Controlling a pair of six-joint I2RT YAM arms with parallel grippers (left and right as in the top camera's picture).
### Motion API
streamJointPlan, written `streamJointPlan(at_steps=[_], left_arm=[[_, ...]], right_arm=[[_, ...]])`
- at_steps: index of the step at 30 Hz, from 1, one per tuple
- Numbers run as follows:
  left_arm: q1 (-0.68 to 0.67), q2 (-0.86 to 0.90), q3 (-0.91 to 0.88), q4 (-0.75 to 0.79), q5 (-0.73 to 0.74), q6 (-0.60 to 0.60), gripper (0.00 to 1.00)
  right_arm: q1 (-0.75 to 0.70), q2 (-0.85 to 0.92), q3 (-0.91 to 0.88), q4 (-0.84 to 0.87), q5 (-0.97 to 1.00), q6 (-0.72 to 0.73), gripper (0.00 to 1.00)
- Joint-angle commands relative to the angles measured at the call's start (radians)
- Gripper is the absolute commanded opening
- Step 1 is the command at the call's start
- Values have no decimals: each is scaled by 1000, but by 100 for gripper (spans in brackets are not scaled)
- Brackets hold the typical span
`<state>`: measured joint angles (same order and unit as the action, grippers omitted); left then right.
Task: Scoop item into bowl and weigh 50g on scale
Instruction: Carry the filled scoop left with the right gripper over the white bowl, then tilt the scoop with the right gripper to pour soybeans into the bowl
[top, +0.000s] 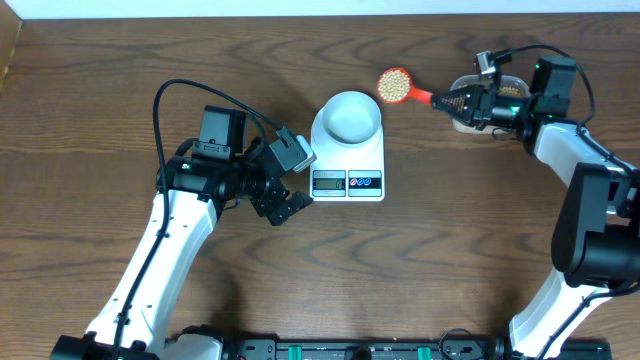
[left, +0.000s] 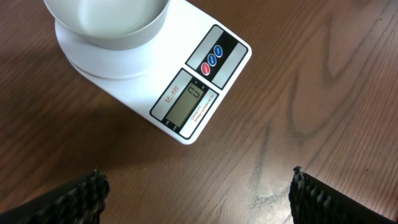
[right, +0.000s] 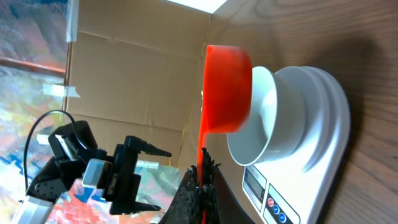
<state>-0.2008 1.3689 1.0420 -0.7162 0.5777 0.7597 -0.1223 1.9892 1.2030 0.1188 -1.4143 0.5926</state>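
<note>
The white bowl (top: 349, 116) sits on the white scale (top: 366, 160) at the table's middle; its inside looks empty. Both show in the left wrist view: bowl (left: 106, 22), scale (left: 186, 93). My right gripper (top: 447, 100) is shut on the handle of a red scoop (top: 394, 85) full of beige beans (top: 393, 83), held just right of the bowl. In the right wrist view the scoop (right: 225, 87) hangs beside the bowl (right: 258, 118) on the scale (right: 311, 155). My left gripper (top: 287, 205) is open and empty, just left of the scale's display end.
A clear tub (top: 492, 95) lies under my right gripper at the back right, mostly hidden by it. The scale's display (left: 188, 104) and round buttons (left: 211, 60) face the front. A cardboard wall stands at the table's left side.
</note>
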Motion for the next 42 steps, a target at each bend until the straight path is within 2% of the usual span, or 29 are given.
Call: streamJointPlan(at_steps=[1,14,42], left_arm=[[3,0,23,0,13,6,95],[3,0,23,0,13,6,95],[3,0,23,0,13,6,95]], right_arm=[[28,5,5,5,-13,-27,1],[64,5,5,3,-6,-135,1],[66,5,5,4,2,-165,1]])
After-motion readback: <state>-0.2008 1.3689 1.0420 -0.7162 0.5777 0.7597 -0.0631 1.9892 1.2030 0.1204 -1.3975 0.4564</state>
